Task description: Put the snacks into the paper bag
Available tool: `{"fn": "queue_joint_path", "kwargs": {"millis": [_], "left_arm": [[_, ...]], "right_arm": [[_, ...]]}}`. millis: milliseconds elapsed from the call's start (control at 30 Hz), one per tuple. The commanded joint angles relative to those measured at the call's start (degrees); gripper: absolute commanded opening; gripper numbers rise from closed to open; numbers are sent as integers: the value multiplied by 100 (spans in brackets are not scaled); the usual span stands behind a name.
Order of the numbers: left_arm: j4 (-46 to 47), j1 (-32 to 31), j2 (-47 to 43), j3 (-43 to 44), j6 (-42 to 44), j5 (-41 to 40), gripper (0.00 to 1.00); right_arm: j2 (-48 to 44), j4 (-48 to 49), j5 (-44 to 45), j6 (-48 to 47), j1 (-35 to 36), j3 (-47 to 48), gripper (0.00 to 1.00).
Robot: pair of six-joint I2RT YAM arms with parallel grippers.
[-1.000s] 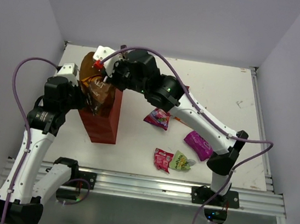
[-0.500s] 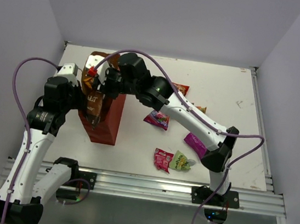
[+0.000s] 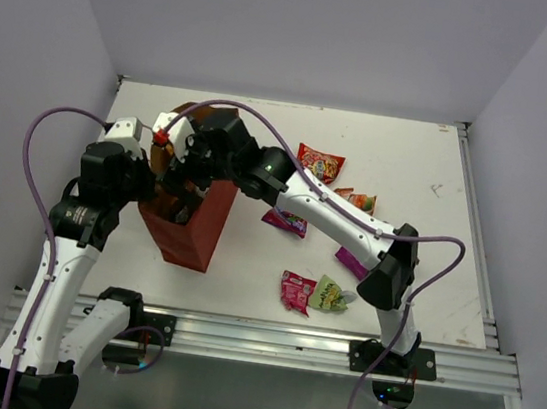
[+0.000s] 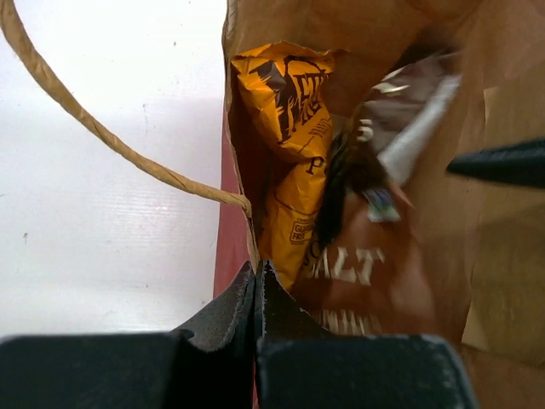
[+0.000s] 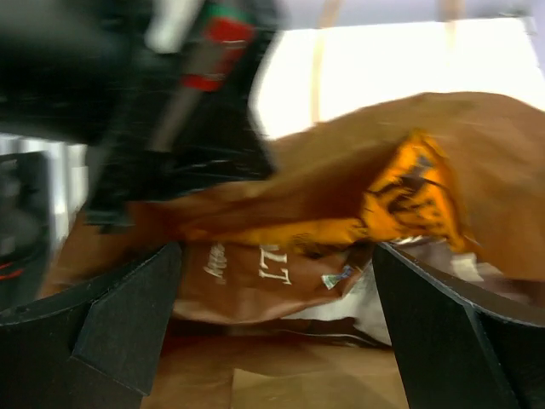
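My pincer [image 5: 277, 256] is spread wide, one finger at lower left and one at lower right, gripping nothing, over the paper bag [image 5: 511, 162], where a dark-brown packet [image 5: 255, 285] lies at centre beneath a crumpled orange packet [image 5: 400, 200]; a blurred dark arm [image 5: 128, 77] fills the upper left.

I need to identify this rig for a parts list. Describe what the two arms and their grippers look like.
The left arm and right arm have white link shells with black joints and black bases. A purple cable loops along each. A green light glows on the right arm. The left gripper and right gripper have black, wedge-shaped fingers.
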Motion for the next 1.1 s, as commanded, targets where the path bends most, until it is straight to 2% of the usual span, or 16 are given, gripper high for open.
{"fn": "queue_joint_path", "kwargs": {"millis": [0,233,367,433,467,500,533,567,600,667,700,767,900,1067], "left_arm": [[239,-41,-45,-38,139,75,0],[248,-41,8,50,104,58,0],[336,-41,25,-11,42,75,0],[397,-41,69,-73,7,75,0],[441,-41,96,-116,-2,214,0],[511,-41,122,-125,-28,268,0],[538,-41,140,-143,-28,295,0],[564,-41,166,-143,-28,312,0],[582,-41,218,-143,-37,339,0],[635,-41,262,-134,-37,339,0],[643,-41,263,-143,-28,330,0],[687,-41,307,-143,-37,339,0],[775,-41,412,-161,-28,444,0],[793,-59,456,-152,-37,471,0]], "right_arm": [[-216,170,1193,-245,-19,249,99],[-734,-41,3128,-228,-300,1190,99],[-1271,-322,4094,-413,-379,1252,99],[-1498,-901,4115,199,-677,1086,99],[-1604,-1260,3870,602,-1270,885,99],[-1953,-1315,3172,1407,-1964,196,99],[-2148,-1255,2939,1780,-2249,-325,99],[-2394,-1115,2910,1984,-2426,-887,99],[-2596,-740,2971,2195,-2532,-1945,99],[-3072,-473,3425,2381,-2664,-2796,99],[-3160,-516,3463,2799,-2743,-3374,99],[-3266,-708,3446,3197,-2981,-3817,99],[-3065,-1078,3692,3734,-2999,-4582,97],[-2792,-1877,4140,4401,-2990,-4864,95]]}}
